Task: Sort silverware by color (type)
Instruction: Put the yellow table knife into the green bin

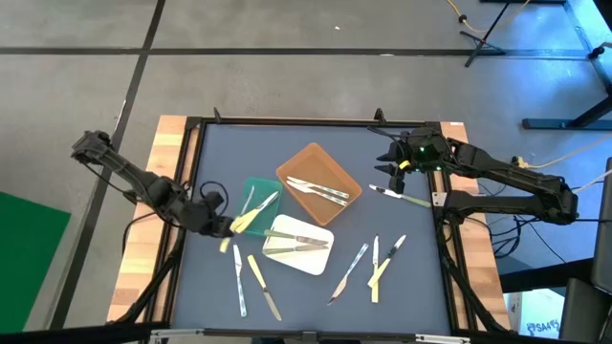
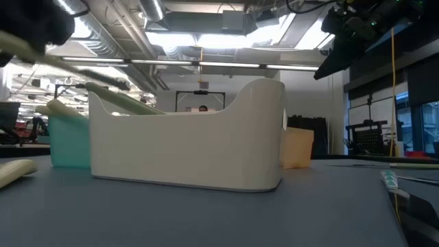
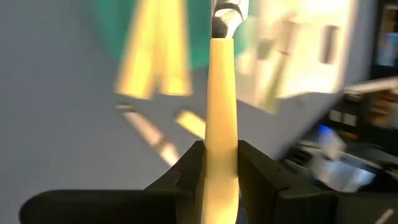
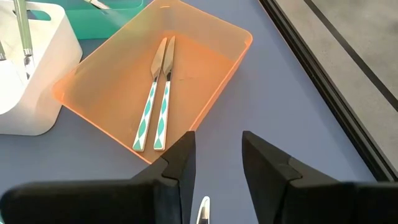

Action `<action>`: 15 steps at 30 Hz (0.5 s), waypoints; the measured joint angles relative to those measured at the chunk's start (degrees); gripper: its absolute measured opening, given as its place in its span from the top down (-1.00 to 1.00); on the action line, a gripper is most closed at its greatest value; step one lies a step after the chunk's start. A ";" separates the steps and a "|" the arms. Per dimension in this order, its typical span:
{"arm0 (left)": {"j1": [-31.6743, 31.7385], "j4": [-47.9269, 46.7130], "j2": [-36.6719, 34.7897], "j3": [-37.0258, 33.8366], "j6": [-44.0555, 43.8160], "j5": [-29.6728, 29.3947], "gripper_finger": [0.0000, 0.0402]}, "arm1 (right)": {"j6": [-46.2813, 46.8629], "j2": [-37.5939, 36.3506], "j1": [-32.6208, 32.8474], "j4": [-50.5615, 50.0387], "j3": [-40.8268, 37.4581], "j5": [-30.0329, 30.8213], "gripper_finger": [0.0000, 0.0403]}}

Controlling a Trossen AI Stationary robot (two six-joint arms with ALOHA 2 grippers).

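Silverware lies spread across your blue-grey table, some already in trays and some loose. Your left gripper sits at the left side of the table, just beside the green tray, and its fingers are clamped on the handle of a pale yellow piece whose metal tip points toward that tray. More yellow-handled pieces rest over the green tray's edge. The brown tray at the middle of the table holds two knives with green-and-white patterned handles, lying side by side and parallel. The white tray in front of it holds a few thin pieces laid across it. Loose pieces remain on the table: two near the front left, below the green tray, and three toward the front right. One more piece lies on the table near the right side, just below your right gripper. That right gripper hangs over the table's right side, near the brown tray; its fingers stand apart with nothing between them, and a metal tip shows on the table under them.
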 joint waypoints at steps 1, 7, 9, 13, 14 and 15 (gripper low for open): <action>0.34 1.97 0.00 0.00 0.18 0.67 0.66 | 0.00 0.00 0.00 0.00 0.00 0.00 0.43; 4.04 8.11 1.52 0.02 0.16 8.00 0.66 | 0.00 0.00 0.00 0.00 0.00 0.00 0.43; 5.73 8.21 2.24 0.02 -0.08 11.41 0.66 | 0.00 0.00 0.00 0.00 0.00 0.00 0.43; 9.53 8.03 3.28 0.02 0.20 16.89 0.66 | 0.00 0.00 0.00 0.01 0.00 0.00 0.43; 10.51 7.97 3.27 0.02 0.22 18.06 0.66 | 0.00 0.00 0.00 0.00 0.00 0.00 0.43; 11.43 7.99 3.26 0.02 0.22 19.06 0.66 | 0.00 0.00 0.00 0.00 0.00 0.00 0.43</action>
